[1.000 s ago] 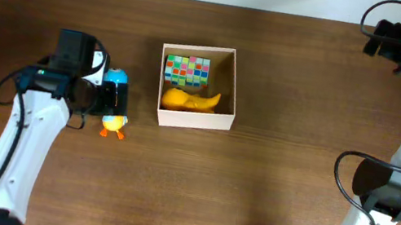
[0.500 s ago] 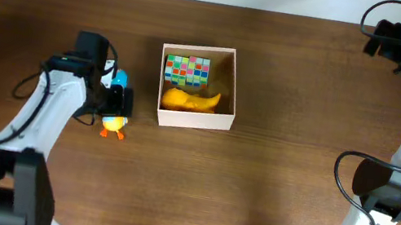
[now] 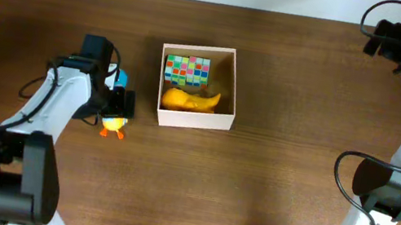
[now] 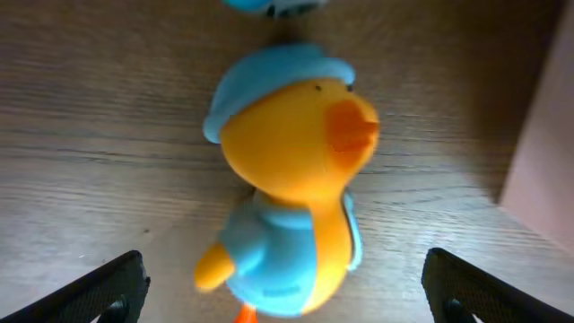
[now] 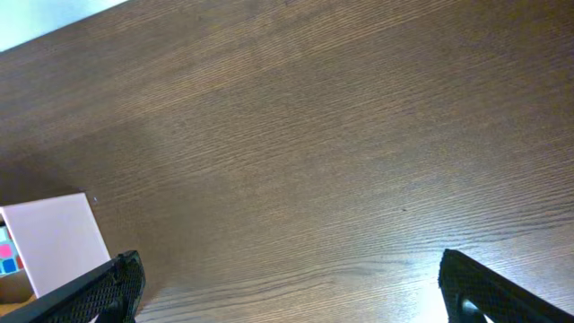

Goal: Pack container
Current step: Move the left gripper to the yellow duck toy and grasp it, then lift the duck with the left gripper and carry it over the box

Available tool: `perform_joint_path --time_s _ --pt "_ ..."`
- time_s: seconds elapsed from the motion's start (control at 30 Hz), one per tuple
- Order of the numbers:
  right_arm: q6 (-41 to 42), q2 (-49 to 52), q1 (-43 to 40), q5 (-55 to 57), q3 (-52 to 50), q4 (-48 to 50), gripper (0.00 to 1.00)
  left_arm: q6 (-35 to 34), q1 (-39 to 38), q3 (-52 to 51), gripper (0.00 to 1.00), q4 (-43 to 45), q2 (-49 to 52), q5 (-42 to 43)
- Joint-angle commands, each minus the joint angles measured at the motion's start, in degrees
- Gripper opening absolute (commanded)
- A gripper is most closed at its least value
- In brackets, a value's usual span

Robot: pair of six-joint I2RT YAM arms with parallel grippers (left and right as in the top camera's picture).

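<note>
The container (image 3: 232,85) is a white-walled square box at the table's middle, holding a multicoloured cube (image 3: 188,67) and a yellow toy (image 3: 190,99). Left of it a yellow duck toy (image 3: 113,123) with a blue hat and orange feet lies on the table. My left gripper (image 3: 119,103) hangs open right above it. In the left wrist view the duck (image 4: 291,179) fills the centre between the spread fingers (image 4: 112,287), untouched by either, and the left gripper (image 4: 287,296) holds nothing. My right gripper (image 5: 296,287) is open over bare wood, high at the back right (image 3: 383,37).
A second blue toy (image 3: 118,78) lies just beyond the duck, its edge showing in the left wrist view (image 4: 269,7). The container wall (image 4: 547,170) stands close to the duck's right. A container corner (image 5: 54,238) shows in the right wrist view.
My left arm has come down, bringing the open gripper close over the duck. The right arm has not moved.
</note>
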Motion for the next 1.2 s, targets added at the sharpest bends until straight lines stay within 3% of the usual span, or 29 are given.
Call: perform_joint_path --time_s 0.0,0.1,0.23,0.37,0.53,0.83,1.17 --pt "0.46 -1.53 -0.02 -0.17 0.85 0.04 0.99 -0.55 -0.13 0.79 0.99 0.42 3.74 -0.57" --pt "0.46 -1.53 -0.02 -0.17 0.85 0.04 0.99 -0.55 -0.13 0.79 0.99 0.79 5.38 -0.57" --pt "0.46 -1.53 -0.02 -0.17 0.85 0.04 0.99 -0.55 -0.13 0.79 0.89 1.07 6.08 -0.57" --pt "0.46 -1.53 -0.02 -0.17 0.85 0.04 0.99 -0.57 -0.13 0.79 0.52 1.29 6.05 -0.52" --pt "0.46 -1.53 -0.02 -0.17 0.85 0.04 0.99 -0.57 -0.13 0.79 0.24 1.53 6.05 -0.55" --pt "0.46 -1.53 -0.02 -0.17 0.85 0.04 0.99 -0.55 -0.13 2.32 0.2 -0.33 5.64 1.2" --pt "0.46 -1.53 -0.02 -0.17 0.85 0.04 0.99 2.45 -0.7 16.13 0.2 -13.75 2.43 1.6"
